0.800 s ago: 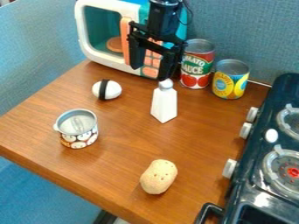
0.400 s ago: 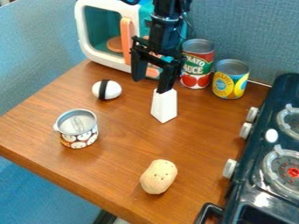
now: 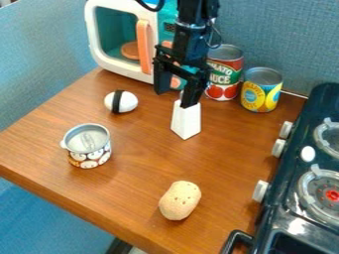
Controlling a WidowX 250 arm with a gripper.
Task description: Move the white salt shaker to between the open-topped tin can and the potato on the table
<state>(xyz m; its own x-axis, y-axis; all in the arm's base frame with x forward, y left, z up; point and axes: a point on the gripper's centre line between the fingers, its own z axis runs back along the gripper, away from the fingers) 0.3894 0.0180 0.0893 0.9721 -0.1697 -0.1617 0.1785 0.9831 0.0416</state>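
Two cans [image 3: 260,94] behind | gripper [image 3: 175,99] hides top of white shaker [image 3: 186,120]

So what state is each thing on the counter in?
Claw: open, one finger in front of the shaker's top
Shaker: upright
Microwave: door shut
Tomato can: upright
Yellow can: upright
Small can: upright
Potato: lying down
White egg shape: lying down, black band around it
Stove: can't tell if on or off
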